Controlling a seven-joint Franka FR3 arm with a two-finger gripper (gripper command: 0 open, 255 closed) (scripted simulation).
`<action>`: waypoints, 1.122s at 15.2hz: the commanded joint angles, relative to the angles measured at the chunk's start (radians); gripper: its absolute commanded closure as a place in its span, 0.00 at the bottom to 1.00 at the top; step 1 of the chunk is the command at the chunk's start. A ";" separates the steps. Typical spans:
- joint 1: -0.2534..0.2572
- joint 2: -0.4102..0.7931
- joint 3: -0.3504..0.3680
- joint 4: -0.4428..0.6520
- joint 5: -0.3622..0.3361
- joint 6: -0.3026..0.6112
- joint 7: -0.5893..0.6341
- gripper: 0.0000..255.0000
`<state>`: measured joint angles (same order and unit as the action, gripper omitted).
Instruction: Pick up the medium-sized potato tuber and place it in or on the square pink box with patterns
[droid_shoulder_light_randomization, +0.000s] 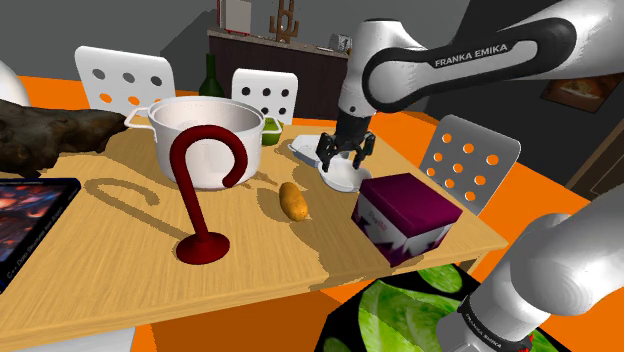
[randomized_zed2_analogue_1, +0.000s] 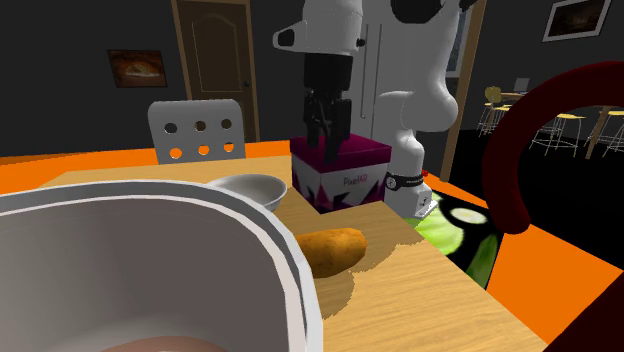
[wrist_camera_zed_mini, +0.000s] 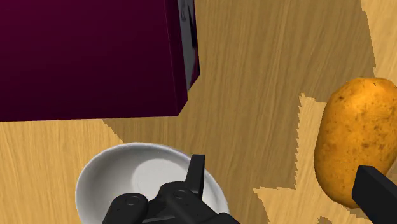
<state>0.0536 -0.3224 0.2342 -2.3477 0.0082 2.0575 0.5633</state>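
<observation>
The table (droid_shoulder_light_randomization: 260, 250) is wood-grained, the potato (droid_shoulder_light_randomization: 293, 201) rough-skinned, the bowl (wrist_camera_zed_mini: 121, 175) smooth.

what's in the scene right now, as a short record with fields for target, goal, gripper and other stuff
target: potato, lying on the wooden table, not held
goal: square box, dark magenta top, white patterned sides, nothing on its top
gripper: gripper, open, above the small white bowl, between potato and box
other: large white pot, dark red hook stand
</observation>
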 joint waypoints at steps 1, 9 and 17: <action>-0.002 0.079 0.024 0.038 -0.014 0.036 0.047 0.00; 0.019 0.399 0.089 0.234 -0.121 0.124 0.251 0.00; 0.031 0.494 0.083 0.240 -0.166 0.202 0.297 0.00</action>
<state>0.0839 0.1629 0.3188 -2.1011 -0.1525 2.2451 0.8569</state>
